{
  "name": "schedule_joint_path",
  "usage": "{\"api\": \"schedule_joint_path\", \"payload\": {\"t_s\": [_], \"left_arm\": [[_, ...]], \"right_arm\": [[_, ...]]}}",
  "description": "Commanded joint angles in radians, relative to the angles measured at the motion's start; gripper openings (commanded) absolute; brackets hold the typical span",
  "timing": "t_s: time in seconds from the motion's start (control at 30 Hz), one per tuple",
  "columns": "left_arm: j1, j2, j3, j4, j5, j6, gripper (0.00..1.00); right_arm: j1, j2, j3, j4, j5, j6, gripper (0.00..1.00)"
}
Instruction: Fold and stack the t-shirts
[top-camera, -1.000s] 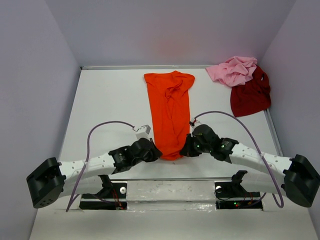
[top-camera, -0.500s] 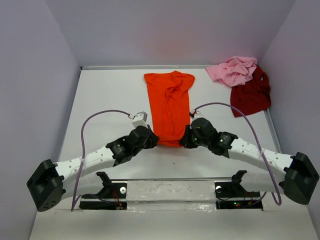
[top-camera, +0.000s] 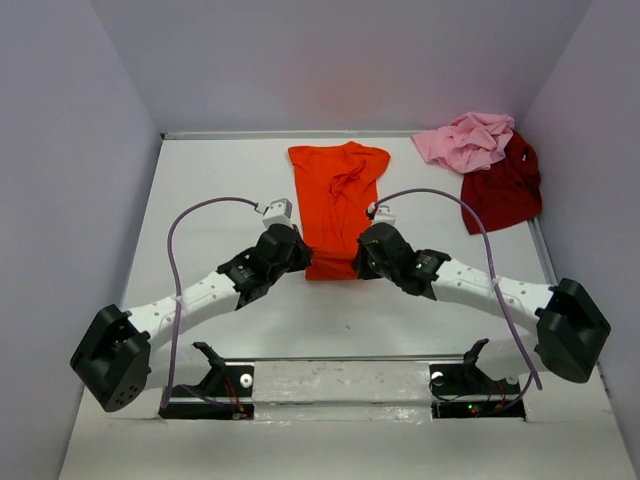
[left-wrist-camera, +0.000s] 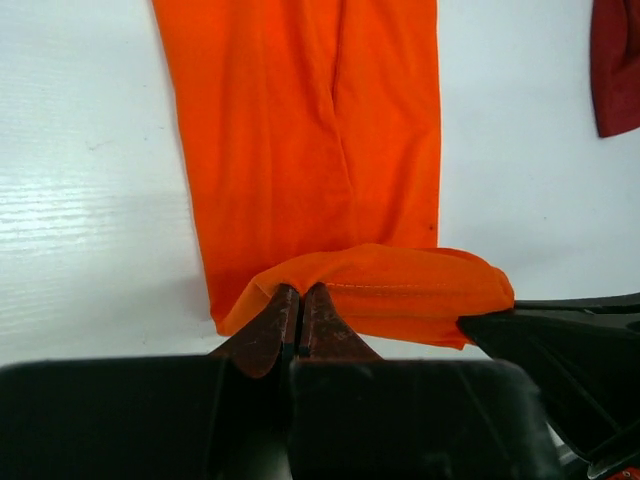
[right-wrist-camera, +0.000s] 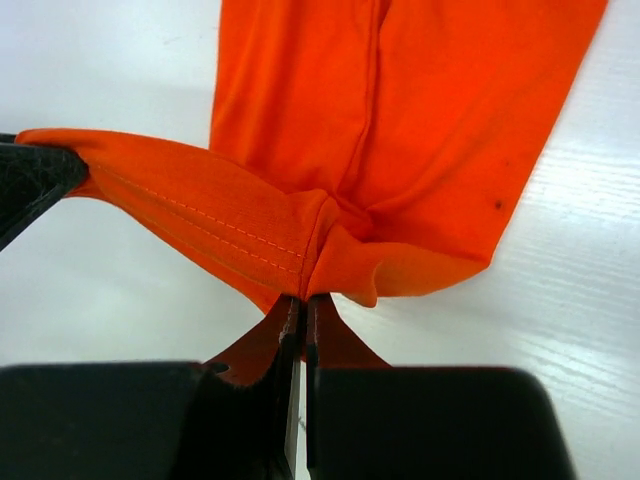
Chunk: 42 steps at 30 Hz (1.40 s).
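Note:
The orange t-shirt (top-camera: 337, 195) lies as a long narrow strip down the middle of the white table. Its near hem is lifted and curled back over the strip. My left gripper (top-camera: 303, 262) is shut on the hem's left corner (left-wrist-camera: 300, 285). My right gripper (top-camera: 358, 262) is shut on the hem's right corner (right-wrist-camera: 305, 290). The hem hangs stretched between the two grippers, a little above the cloth below. The pink t-shirt (top-camera: 466, 140) lies crumpled at the far right corner. The dark red t-shirt (top-camera: 500, 190) lies bunched just in front of it.
Grey walls close the table (top-camera: 210, 190) on the left, back and right. A purple cable loops above each arm. The right gripper's black body shows at the right edge of the left wrist view (left-wrist-camera: 560, 330).
Both grippers have carried the orange shirt's near hem away from the table's front edge toward the back, folding it over the strip. The visible strip has grown shorter.

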Motion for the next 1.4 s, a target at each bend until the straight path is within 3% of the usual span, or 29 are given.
{"api": "schedule_joint_path", "payload": {"t_s": [0.0,0.4,0.93,1.17,1.2,1.23,1.27,1.33,1.37], "left_arm": [[0.026,0.051,0.069,0.058,-0.033,0.062,0.00],[0.079,0.167,0.143,0.106,-0.039,0.129,0.00],[0.137,0.372,0.293,0.155,-0.079,0.177,0.00],[0.161,0.475,0.346,0.167,-0.077,0.189,0.00],[0.164,0.496,0.353,0.166,-0.082,0.192,0.00],[0.166,0.507,0.366,0.165,-0.099,0.188,0.00],[0.172,0.515,0.369,0.169,-0.105,0.185,0.04],[0.174,0.538,0.381,0.192,-0.126,0.189,0.23],[0.174,0.556,0.384,0.196,-0.136,0.189,0.43]], "right_arm": [[0.001,0.046,0.070,0.000,0.143,-0.057,0.00],[-0.022,0.174,0.185,0.046,0.375,-0.119,0.00],[-0.160,0.350,0.378,0.092,0.425,-0.240,0.00],[-0.179,0.515,0.457,0.107,0.413,-0.237,0.00],[-0.191,0.537,0.467,0.107,0.415,-0.237,0.03],[-0.201,0.578,0.478,0.110,0.413,-0.238,0.14],[-0.202,0.598,0.504,0.110,0.407,-0.238,0.33],[-0.212,0.649,0.523,0.136,0.401,-0.261,0.55],[-0.223,0.664,0.544,0.159,0.387,-0.274,0.62]]}}
